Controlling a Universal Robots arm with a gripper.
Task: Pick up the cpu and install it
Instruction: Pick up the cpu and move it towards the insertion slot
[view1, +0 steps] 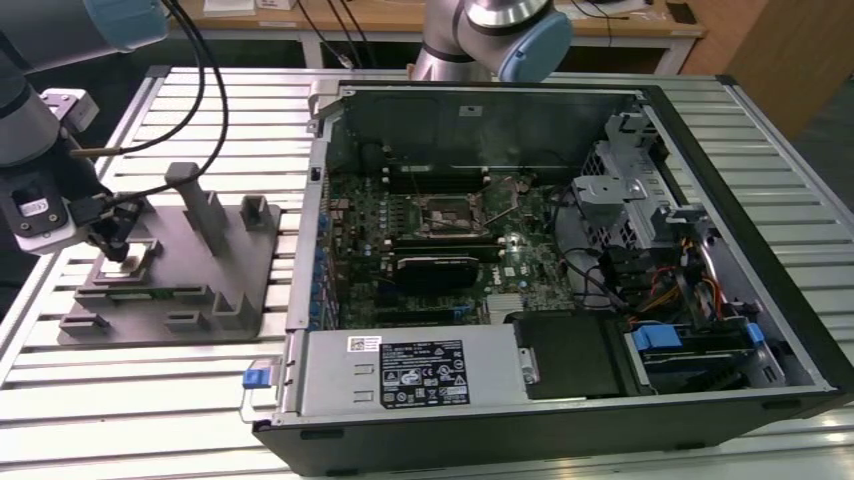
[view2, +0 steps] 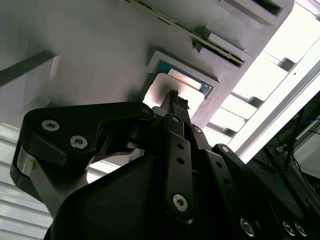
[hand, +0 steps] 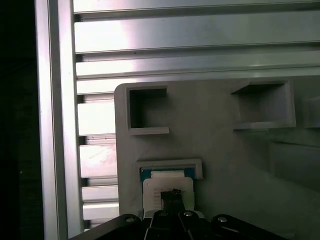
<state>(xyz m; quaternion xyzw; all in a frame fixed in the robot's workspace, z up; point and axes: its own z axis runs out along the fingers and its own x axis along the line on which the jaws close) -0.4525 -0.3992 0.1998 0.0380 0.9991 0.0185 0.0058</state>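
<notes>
Pick-up step: gripper (view2: 172, 95) tip at cpu (view2: 160, 90) in grey fixture (view1: 214, 300), fingers (view2: 177, 132) together; we judge lifting needs it kept level

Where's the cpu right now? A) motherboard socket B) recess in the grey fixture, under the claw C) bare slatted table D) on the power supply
B: the small silvery square cpu lies in a recess of the grey plastic fixture, with the black claw right at its top.
</notes>
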